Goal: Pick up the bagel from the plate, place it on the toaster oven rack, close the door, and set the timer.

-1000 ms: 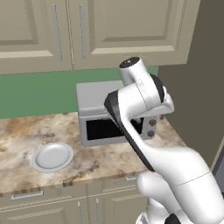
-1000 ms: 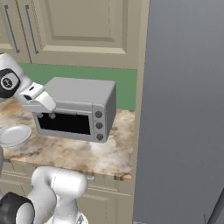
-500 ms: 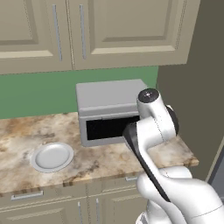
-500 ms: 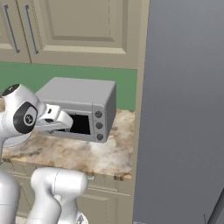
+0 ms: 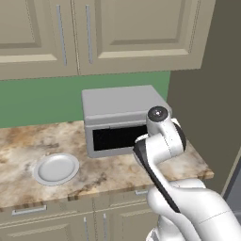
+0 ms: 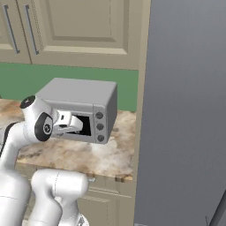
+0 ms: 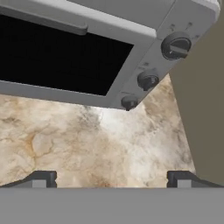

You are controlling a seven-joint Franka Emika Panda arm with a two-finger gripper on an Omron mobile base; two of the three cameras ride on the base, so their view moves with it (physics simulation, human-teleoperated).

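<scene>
On the marble counter (image 5: 28,141), at the left, the plate (image 5: 56,168) lies with nothing on it that I can see, well apart from the toaster oven (image 5: 122,119). More to the right stands this grey oven, and its door (image 7: 57,57) with the black glass is shut. I cannot see the bagel or the rack behind the dark glass. My gripper (image 7: 111,178) hangs just in front of the oven, with fingers spread wide and holding nothing. At the right side of the door are three dark knobs (image 7: 148,79), one under the other.
</scene>
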